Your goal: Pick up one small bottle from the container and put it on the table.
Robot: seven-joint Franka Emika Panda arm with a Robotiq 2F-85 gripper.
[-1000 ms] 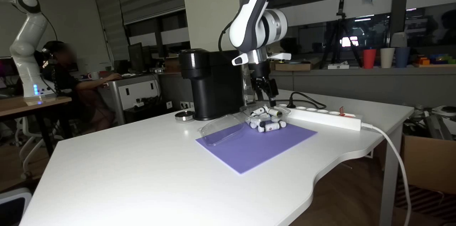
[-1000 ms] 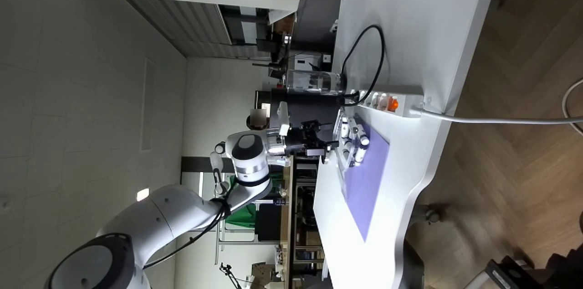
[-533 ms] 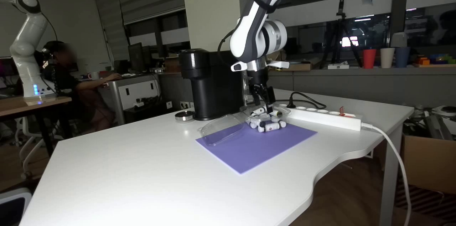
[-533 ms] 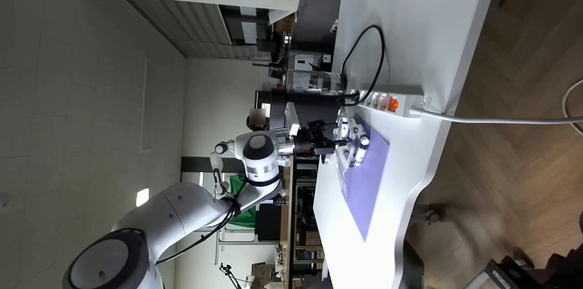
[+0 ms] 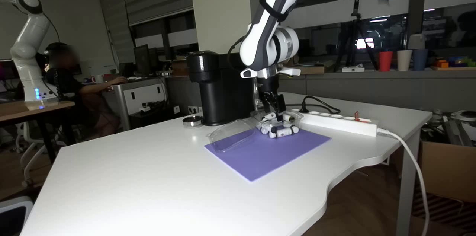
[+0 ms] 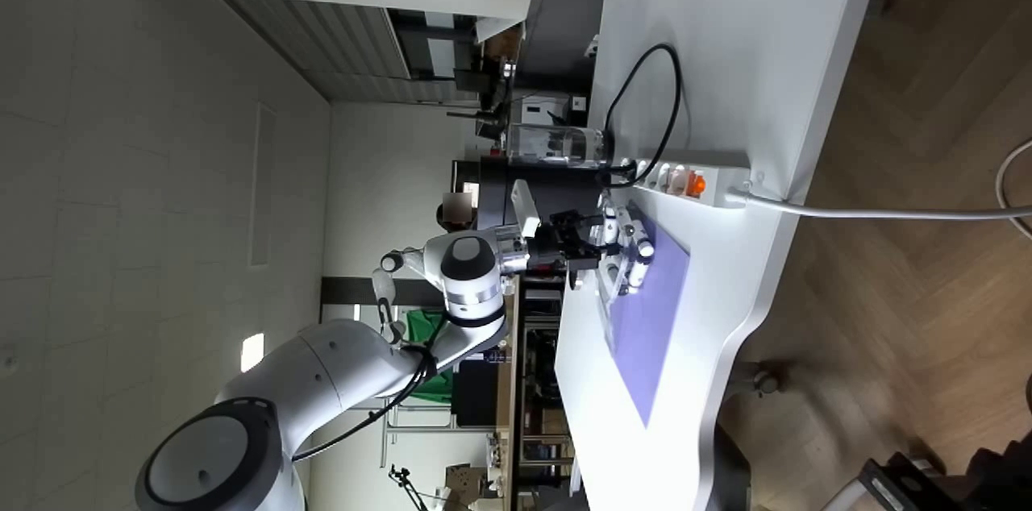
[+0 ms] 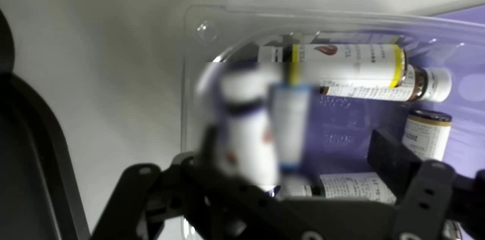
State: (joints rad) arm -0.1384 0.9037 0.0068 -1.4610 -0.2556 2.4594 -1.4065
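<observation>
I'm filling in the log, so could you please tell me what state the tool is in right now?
Tool: open and holding nothing, at the clear container.

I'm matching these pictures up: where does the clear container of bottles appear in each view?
In an exterior view: container, just right of and below centre.
In an exterior view: container, right of centre.
Wrist view: container, middle to right edge.
Shared landmark: purple mat, partly under it.
</observation>
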